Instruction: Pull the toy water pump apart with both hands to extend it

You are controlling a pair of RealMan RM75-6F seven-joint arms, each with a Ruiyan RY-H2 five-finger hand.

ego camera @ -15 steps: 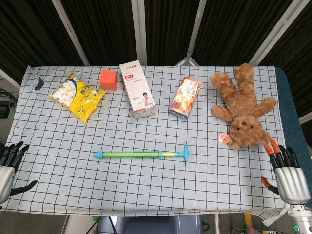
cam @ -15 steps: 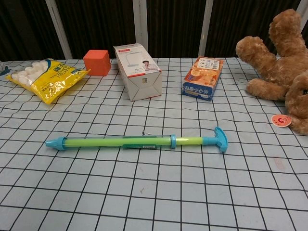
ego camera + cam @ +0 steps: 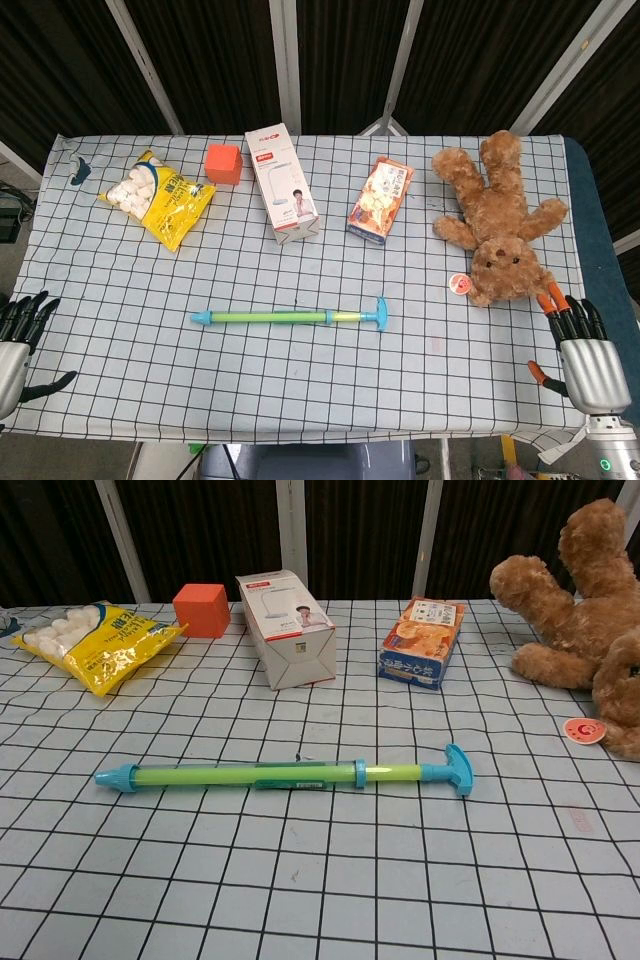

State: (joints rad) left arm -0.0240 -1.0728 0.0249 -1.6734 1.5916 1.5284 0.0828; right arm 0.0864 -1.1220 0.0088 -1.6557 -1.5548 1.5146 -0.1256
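Note:
The toy water pump point(image 3: 288, 317) point(image 3: 285, 775) lies flat on the checked tablecloth, a green tube with a blue nozzle at its left end and a blue T-handle at its right. My left hand point(image 3: 17, 350) hovers at the table's front left corner, fingers spread and holding nothing. At the front right corner my right hand point(image 3: 585, 355) is likewise spread, with orange fingertips. Both hands are far from the pump. Neither hand shows in the chest view.
Along the back stand a yellow marshmallow bag point(image 3: 160, 198), an orange cube point(image 3: 224, 163), a white box point(image 3: 282, 183) and an orange snack box point(image 3: 381, 200). A brown teddy bear point(image 3: 497, 217) lies at the right, with a small round tag point(image 3: 460, 284) beside it.
My right hand has shifted slightly to the left. The left hand has barely moved. The pump is where it was.

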